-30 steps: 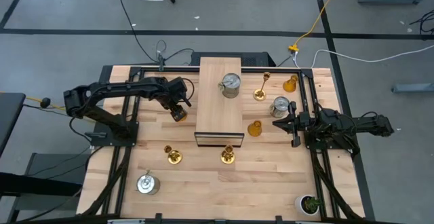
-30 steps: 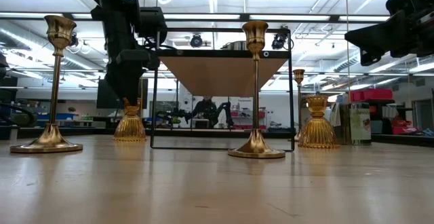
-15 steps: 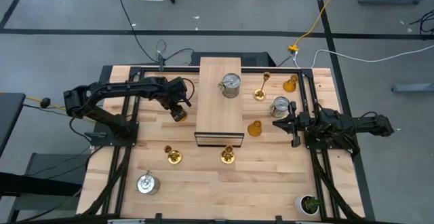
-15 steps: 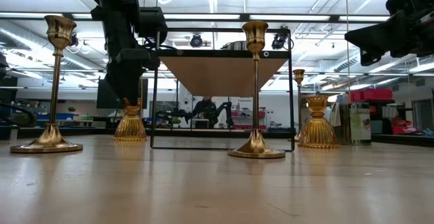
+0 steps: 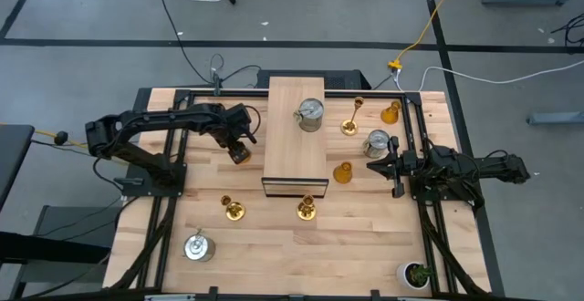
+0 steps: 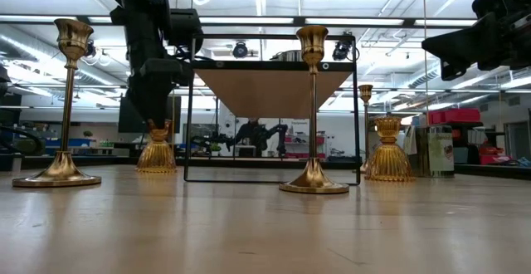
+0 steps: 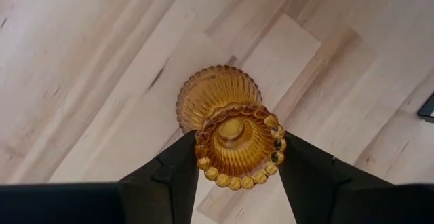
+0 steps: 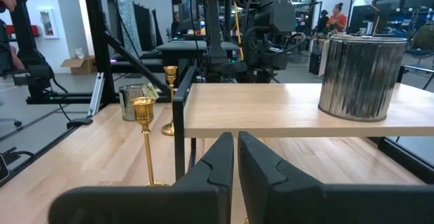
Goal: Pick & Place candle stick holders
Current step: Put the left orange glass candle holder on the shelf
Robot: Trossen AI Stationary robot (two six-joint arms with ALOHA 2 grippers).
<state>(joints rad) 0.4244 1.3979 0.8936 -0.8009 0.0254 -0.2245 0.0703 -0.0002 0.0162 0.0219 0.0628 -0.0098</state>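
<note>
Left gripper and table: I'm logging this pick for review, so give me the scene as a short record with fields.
left gripper: shut on the amber holder, fingers either side of its beaded rim, left of the raised shelf
right gripper: shut, empty, waiting at the table's right side
raised shelf: wooden, one silver can on top
other amber holders: one by the shelf's right edge, one near the far right corner
gold candlesticks: two in front of the shelf, one to its right

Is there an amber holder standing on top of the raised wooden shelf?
No, in the high view the raised wooden shelf carries only a silver can.
</note>
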